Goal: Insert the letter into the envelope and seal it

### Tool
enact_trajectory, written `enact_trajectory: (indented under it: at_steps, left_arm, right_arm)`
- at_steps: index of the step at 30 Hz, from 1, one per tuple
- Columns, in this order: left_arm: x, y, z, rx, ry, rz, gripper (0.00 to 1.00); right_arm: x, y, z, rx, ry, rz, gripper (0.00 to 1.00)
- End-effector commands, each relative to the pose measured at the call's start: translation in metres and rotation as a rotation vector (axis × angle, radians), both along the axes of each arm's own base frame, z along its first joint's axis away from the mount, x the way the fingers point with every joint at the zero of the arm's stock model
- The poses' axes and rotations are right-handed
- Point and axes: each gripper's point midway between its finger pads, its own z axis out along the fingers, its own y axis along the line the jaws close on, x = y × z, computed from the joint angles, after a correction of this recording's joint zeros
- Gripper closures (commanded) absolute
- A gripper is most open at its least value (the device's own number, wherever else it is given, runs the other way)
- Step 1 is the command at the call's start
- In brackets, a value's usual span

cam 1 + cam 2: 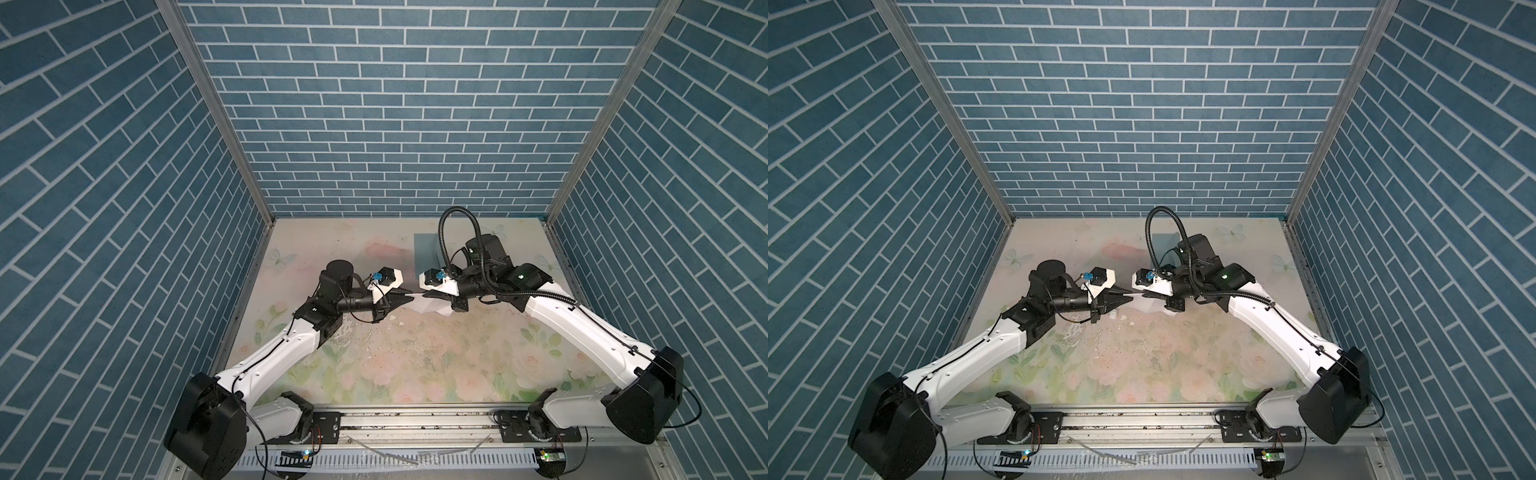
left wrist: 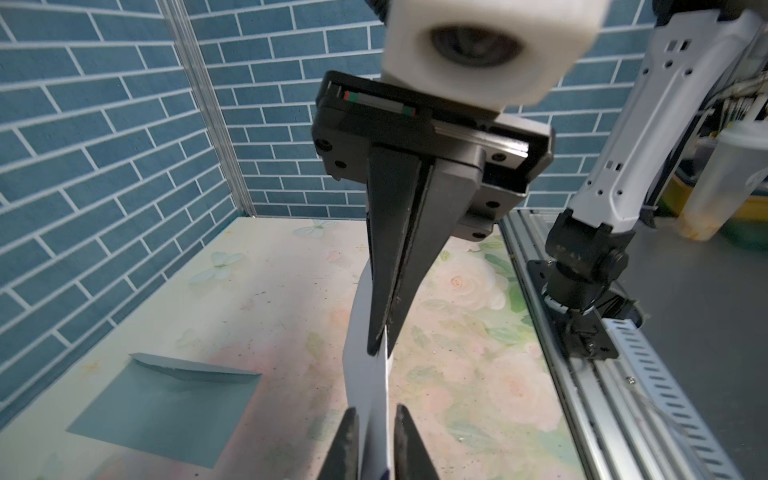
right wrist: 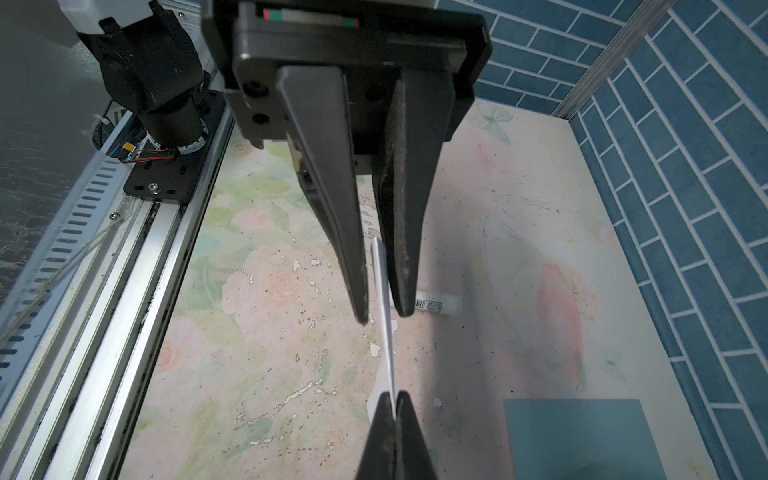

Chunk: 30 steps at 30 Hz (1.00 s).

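The letter is a white folded sheet held in the air above the middle of the floral table, between my two grippers. My right gripper is shut on one end of it. From the opposite side, my left gripper has its jaws drawn in to a narrow slot with the letter loose in it. The envelope is plain teal and lies flat at the back of the table behind the right gripper. Its pointed flap is lifted.
A small white tube with a barcode lies on the table under the left gripper. An aluminium rail carrying both arm bases runs along the front edge. Blue brick walls close the back and both sides.
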Motion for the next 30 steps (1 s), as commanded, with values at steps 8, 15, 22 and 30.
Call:
enact_trajectory:
  at_steps: [8,15,22,30]
  left_arm:
    - [0.000,0.000,0.009,-0.025,-0.032,0.014,1.00]
    - [-0.004,0.003,0.010,-0.022,-0.042,0.016,1.00]
    - [-0.007,0.005,0.008,-0.004,-0.051,0.016,1.00]
    - [-0.009,0.007,0.010,-0.001,-0.057,0.021,1.00]
  right_arm:
    - [-0.004,0.001,-0.004,0.014,0.029,-0.013,0.88]
    - [-0.002,-0.010,-0.012,-0.034,0.045,-0.069,0.78]
    - [-0.004,-0.018,-0.014,-0.054,0.047,-0.086,0.86]
    - [-0.006,-0.019,-0.016,-0.074,0.068,-0.079,0.95]
